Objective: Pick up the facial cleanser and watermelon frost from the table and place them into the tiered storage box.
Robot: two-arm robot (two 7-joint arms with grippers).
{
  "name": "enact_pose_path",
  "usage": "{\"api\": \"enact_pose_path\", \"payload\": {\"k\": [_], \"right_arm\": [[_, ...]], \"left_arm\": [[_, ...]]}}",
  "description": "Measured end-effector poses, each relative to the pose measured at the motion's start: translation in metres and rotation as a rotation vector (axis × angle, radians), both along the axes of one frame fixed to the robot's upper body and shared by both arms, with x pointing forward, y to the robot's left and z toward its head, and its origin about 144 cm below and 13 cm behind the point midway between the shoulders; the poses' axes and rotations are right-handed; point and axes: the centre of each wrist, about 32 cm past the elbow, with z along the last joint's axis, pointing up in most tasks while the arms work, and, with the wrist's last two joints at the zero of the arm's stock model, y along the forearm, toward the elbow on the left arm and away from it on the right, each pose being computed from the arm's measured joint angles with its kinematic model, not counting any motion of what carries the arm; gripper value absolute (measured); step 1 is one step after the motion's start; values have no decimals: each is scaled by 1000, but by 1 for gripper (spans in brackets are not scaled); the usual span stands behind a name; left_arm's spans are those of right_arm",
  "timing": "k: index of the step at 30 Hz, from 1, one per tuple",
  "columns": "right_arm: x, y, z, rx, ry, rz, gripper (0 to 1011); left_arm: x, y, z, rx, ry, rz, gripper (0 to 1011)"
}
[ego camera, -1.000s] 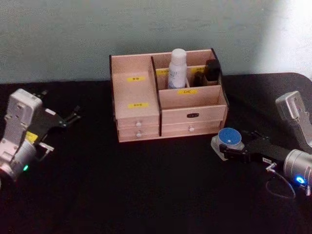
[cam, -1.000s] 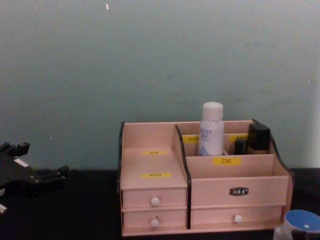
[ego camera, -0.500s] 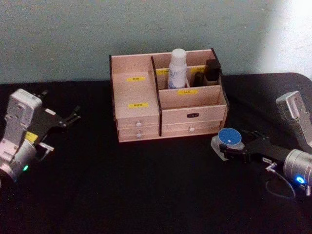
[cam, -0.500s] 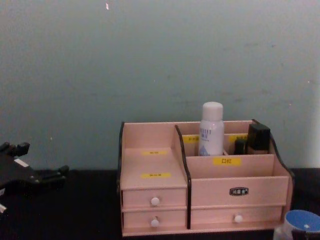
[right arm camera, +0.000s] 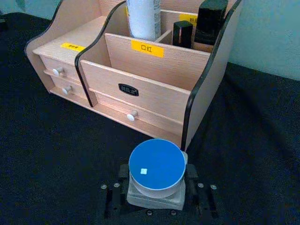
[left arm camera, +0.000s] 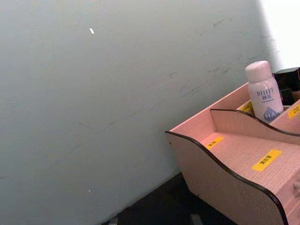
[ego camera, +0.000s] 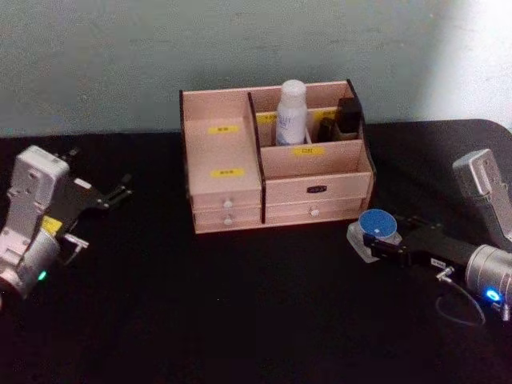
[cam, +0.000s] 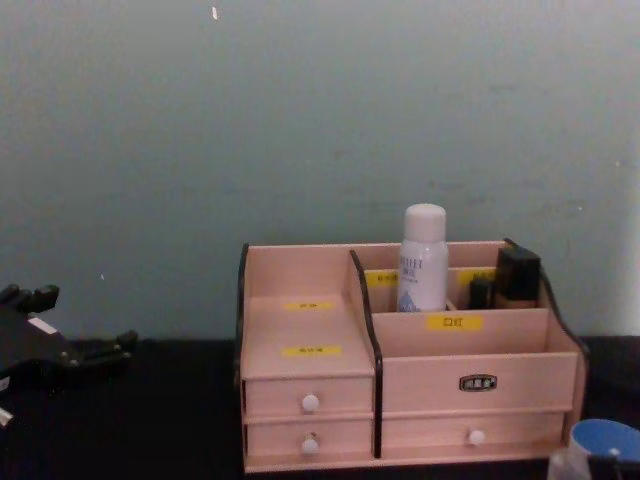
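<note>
Blue-lidded jar (ego camera: 379, 227): just off the storage box's (ego camera: 344, 188) front right corner, between the closing jaws of the right pincer (ego camera: 372, 244). White bottle (ego camera: 291, 112): stood in the box's rear compartment. Left pincer (ego camera: 102, 178): spread, idle over the tabletop (ego camera: 240, 304), well left of the box. Handling: the jar probably wanted a level lift clearing the front wall.

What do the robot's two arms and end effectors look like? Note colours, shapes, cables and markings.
The left arm is boxy silver-grey with a yellow label and green light; the left end effector is black with thin fingers. The right arm is silver-grey with a blue light and a thin looped cable; the right end effector is black too.
</note>
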Motion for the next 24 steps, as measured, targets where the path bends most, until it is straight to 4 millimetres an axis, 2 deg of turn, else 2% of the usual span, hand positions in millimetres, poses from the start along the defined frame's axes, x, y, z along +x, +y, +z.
{"api": "enact_pose_path", "payload": {"k": [5, 24], "right_arm": [[0, 0, 0, 0, 0, 0, 698], [0, 0, 0, 0, 0, 0, 698]], "left_arm": [[0, 0, 0, 0, 0, 0, 1001], [0, 0, 0, 0, 0, 0, 1001]]}}
